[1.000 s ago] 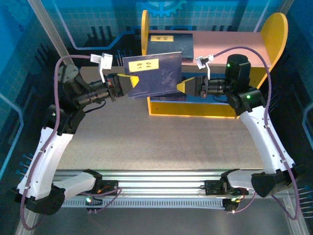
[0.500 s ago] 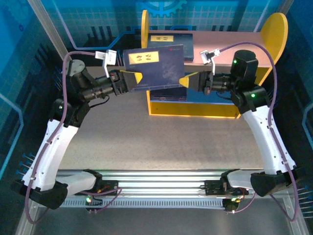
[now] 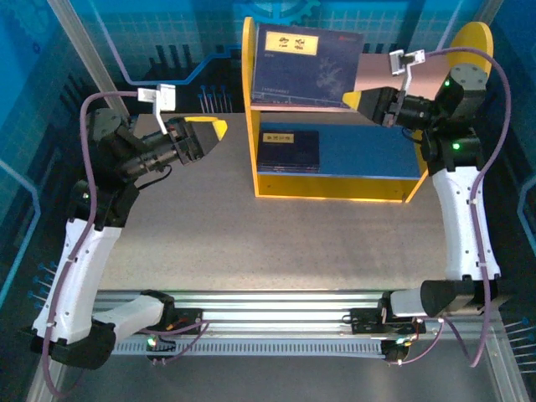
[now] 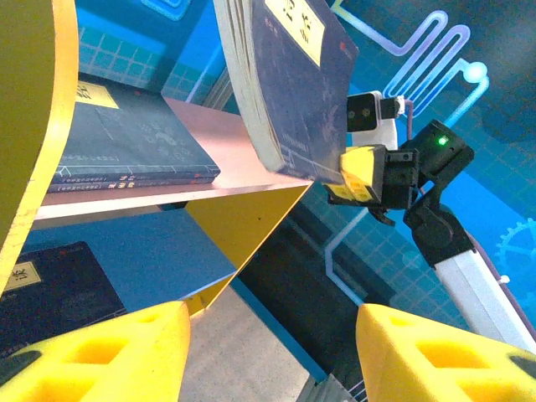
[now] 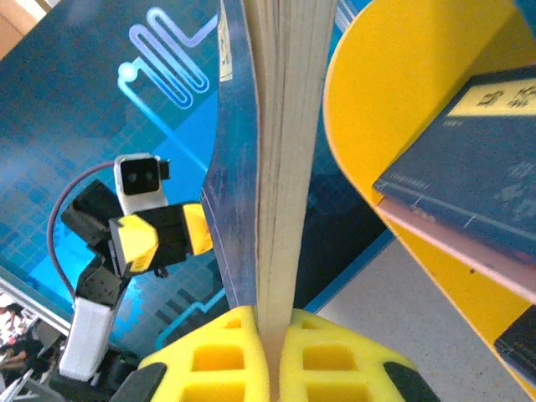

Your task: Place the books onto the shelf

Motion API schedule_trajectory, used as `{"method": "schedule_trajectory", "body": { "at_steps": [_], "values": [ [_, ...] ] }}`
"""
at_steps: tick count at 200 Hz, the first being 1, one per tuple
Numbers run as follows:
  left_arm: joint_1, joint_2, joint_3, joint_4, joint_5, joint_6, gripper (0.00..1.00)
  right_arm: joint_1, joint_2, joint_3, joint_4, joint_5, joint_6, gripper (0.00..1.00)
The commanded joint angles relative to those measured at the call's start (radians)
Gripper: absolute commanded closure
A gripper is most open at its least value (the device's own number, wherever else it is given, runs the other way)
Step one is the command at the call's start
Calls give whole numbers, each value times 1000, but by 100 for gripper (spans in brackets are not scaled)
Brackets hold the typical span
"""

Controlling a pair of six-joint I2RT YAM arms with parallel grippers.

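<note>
Grey tabletop [image 3: 251, 243] is stretching before the shelf [image 3: 249, 100], where the placing step is under way: the right gripper [image 3: 360, 98] is clamping one book [image 3: 306, 54] by its right edge, holding it tilted above another book [image 4: 126, 146] lying flat on the top board, with a third book [image 3: 289, 149] on the blue lower board. Next, I judge, it is needing levelling and lowering onto that book before letting go. Right arm is reaching high, wrist turned left, while the left gripper [image 3: 215, 131] is hovering beside the shelf's left panel, jaws half parted, holding nothing.

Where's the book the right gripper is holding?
Top view, far centre: the held book hangs tilted over the shelf's top board, beside its left yellow panel, above another book.
</note>
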Motion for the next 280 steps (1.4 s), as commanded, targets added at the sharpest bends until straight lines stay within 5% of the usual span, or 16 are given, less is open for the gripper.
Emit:
{"method": "schedule_trajectory", "body": {
  "at_steps": [1, 82, 161, 280],
  "values": [
    [15, -27, -8, -20, -8, -2, 44, -42, 38, 62, 21, -39, -2, 97],
    [32, -69, -52, -47, -21, 4, 44, -51, 250, 275, -202, -42, -166, 97],
    [41, -87, -73, -53, -18, 7, 43, 43, 421, 549, -585, 49, -413, 96],
    [51, -87, -87, -43, -14, 6, 43, 72, 459, 583, -653, 90, -464, 96]
  ]
}}
